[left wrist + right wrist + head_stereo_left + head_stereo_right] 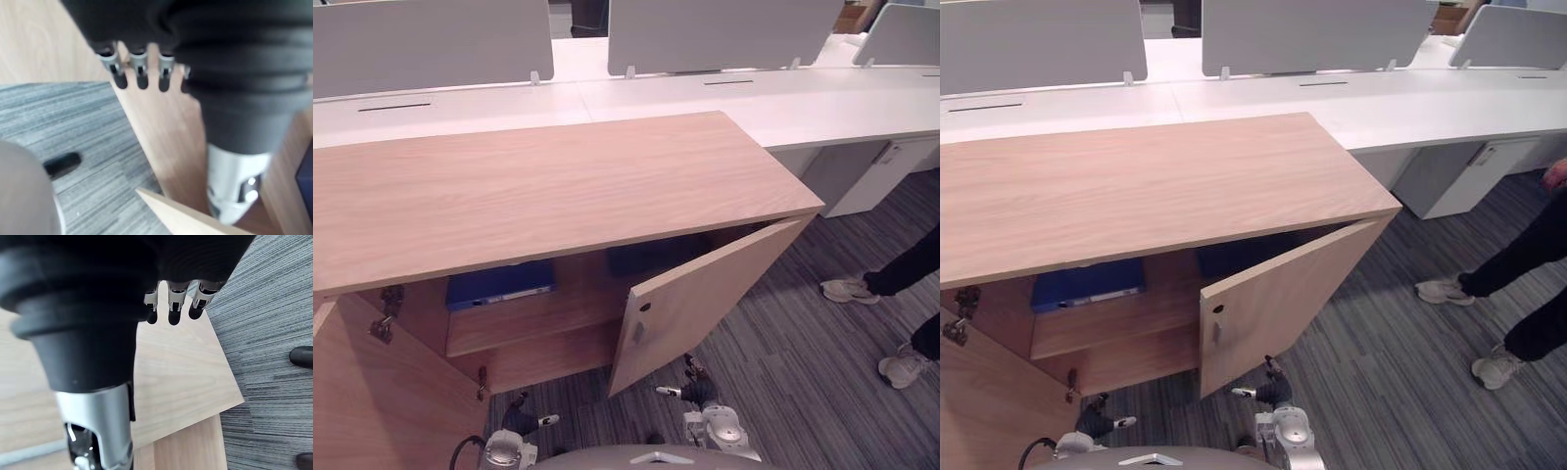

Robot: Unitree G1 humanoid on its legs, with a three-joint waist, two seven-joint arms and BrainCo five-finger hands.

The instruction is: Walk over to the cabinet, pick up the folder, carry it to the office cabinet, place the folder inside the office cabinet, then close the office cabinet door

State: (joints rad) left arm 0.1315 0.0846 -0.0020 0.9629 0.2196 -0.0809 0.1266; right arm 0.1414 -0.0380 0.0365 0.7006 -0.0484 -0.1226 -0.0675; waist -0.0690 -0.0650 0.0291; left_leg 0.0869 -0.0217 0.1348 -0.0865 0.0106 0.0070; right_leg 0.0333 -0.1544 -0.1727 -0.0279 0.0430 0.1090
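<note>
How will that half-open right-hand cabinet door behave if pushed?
The door looks like a stiff wooden panel, so it probably swings without flexing. The blue folder lies back on the shelf, likely clear of it.

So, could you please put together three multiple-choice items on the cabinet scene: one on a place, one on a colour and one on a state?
1. Where at the cabinet is the folder?
A. on its top
B. on the floor beside it
C. on a shelf inside it

2. What colour is the folder?
A. blue
B. red
C. yellow

3. How does the door on the robot's right stand?
A. fully shut
B. partly open
C. taken off

Answers:
1. C, it lies flat on the shelf under the top.
2. A, its cover is blue against the wood.
3. B, it swings out at an angle from the front.
</note>
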